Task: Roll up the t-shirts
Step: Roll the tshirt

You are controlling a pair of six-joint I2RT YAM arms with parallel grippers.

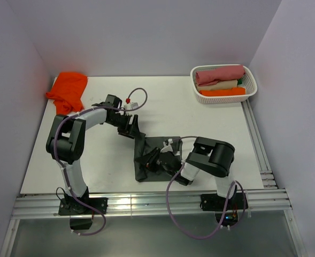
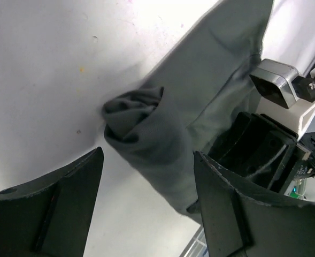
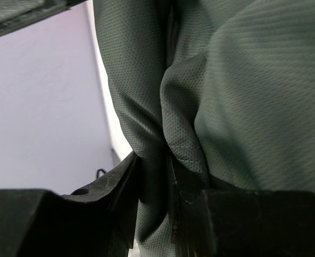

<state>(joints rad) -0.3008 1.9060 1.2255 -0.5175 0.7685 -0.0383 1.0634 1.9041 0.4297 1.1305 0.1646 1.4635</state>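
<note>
A dark grey t-shirt (image 1: pixel 149 152) lies partly rolled near the table's middle front. Its rolled end (image 2: pixel 141 134) shows just ahead of my left gripper (image 2: pixel 149 163). The roll runs down between the wide-open fingers, close to the right fingertip (image 2: pixel 210 176), and is not gripped. In the top view the left gripper (image 1: pixel 129 124) hovers at the shirt's far end. My right gripper (image 1: pixel 160 160) sits on the shirt's near part, shut on a fold of grey fabric (image 3: pixel 154 160). A bright orange t-shirt (image 1: pixel 67 91) lies crumpled at the back left corner.
A white basket (image 1: pixel 251 91) at the back right holds several rolled shirts, pink on top. The right arm's wrist (image 2: pixel 277 107) shows close beside the left gripper's right finger. Metal rails run along the table's front and right edges.
</note>
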